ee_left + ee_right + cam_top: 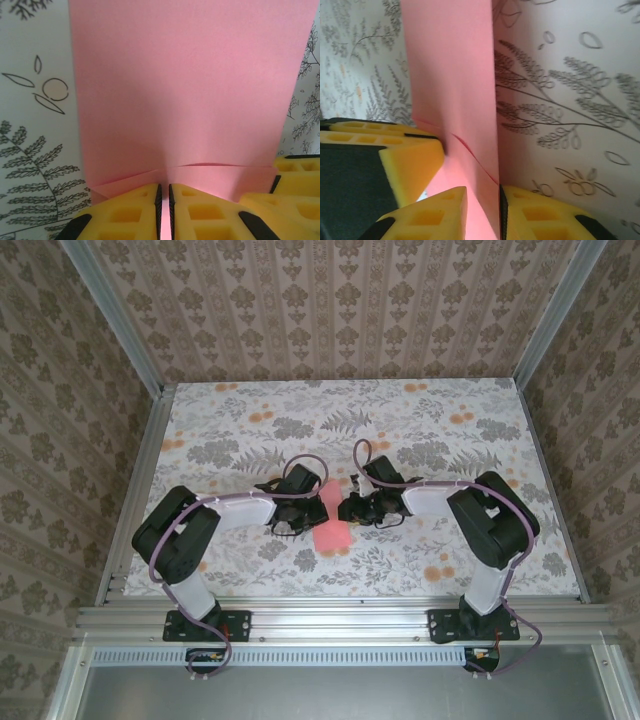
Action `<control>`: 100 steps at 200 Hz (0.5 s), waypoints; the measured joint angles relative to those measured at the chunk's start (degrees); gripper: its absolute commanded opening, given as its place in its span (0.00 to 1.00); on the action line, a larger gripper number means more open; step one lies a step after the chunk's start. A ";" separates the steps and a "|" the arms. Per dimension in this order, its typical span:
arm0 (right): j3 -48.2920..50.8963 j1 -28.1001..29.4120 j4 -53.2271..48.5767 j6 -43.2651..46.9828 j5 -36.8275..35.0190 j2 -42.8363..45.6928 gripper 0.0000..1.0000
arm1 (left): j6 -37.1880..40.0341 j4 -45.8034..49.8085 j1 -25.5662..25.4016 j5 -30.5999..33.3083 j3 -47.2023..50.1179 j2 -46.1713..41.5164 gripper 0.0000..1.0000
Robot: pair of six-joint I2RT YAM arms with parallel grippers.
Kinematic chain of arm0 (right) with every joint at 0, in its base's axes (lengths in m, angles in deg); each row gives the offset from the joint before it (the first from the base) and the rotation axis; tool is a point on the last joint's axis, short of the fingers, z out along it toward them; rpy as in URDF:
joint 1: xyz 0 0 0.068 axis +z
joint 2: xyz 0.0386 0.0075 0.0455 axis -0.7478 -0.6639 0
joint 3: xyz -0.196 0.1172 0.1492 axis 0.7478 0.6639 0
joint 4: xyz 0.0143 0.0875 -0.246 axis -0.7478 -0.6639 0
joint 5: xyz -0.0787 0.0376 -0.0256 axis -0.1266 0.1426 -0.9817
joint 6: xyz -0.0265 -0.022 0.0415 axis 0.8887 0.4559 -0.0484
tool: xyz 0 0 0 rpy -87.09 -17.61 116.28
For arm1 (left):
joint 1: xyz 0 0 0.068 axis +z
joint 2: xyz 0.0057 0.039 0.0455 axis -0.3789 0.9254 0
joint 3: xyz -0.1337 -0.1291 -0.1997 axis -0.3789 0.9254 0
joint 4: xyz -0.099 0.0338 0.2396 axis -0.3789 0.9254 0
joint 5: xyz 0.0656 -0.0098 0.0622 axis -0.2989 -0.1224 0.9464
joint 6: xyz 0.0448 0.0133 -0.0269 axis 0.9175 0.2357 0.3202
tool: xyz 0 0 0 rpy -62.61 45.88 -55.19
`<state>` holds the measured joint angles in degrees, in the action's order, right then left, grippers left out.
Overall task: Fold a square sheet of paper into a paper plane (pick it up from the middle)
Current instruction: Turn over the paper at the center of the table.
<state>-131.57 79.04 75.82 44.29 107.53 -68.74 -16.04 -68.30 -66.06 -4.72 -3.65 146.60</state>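
Observation:
The salmon-pink square sheet of paper (331, 532) lies creased on the floral table, between both grippers near the middle front. My left gripper (308, 508) comes at it from the left. In the left wrist view its yellow fingers (125, 212) are almost together on a folded edge of the paper (185, 90), with pink showing in the slit at the gripper (164, 210). My right gripper (352, 510) comes from the right. In the right wrist view the paper (452, 75) stands on edge between the gripper's (483, 215) jaws, against the right finger, with a narrow gap on the left side.
The table (420, 430) is covered in a grey fern and orange flower print and fenced by aluminium rails (140, 480) and patterned walls. Both arms reach inward, their wrists nearly touching. A finger of the left gripper (410, 155) shows close beside the right one.

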 measured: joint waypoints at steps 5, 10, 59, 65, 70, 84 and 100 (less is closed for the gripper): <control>0.31 0.00 0.81 -0.46 0.44 0.00 0.23 | 0.00 0.00 0.00 0.00 0.00 0.00 0.15; 0.55 0.00 1.42 -0.63 0.81 0.00 0.23 | 0.00 0.00 0.00 0.00 0.00 0.00 0.15; 2.01 -0.57 3.82 -2.08 2.58 0.02 0.09 | 0.00 0.02 0.00 0.00 0.00 -0.02 0.16; 2.19 -0.72 3.89 -2.08 2.71 0.04 0.06 | 0.00 0.02 0.00 -0.02 0.00 -0.04 0.16; 2.29 -0.83 3.87 -1.88 2.82 0.09 0.04 | 0.00 0.02 0.00 -0.02 0.00 -0.09 0.17; 2.54 -1.09 3.54 -2.10 2.95 0.59 0.01 | 0.00 0.11 -0.02 0.00 0.00 -0.42 0.20; 2.58 -1.22 2.51 -1.77 2.95 2.38 0.00 | 0.00 0.35 -0.07 -0.02 0.02 -1.53 0.24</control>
<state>-128.99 77.81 78.33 42.52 110.48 -66.35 -16.04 -67.95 -66.12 -4.74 -3.63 145.07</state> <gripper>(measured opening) 0.057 0.211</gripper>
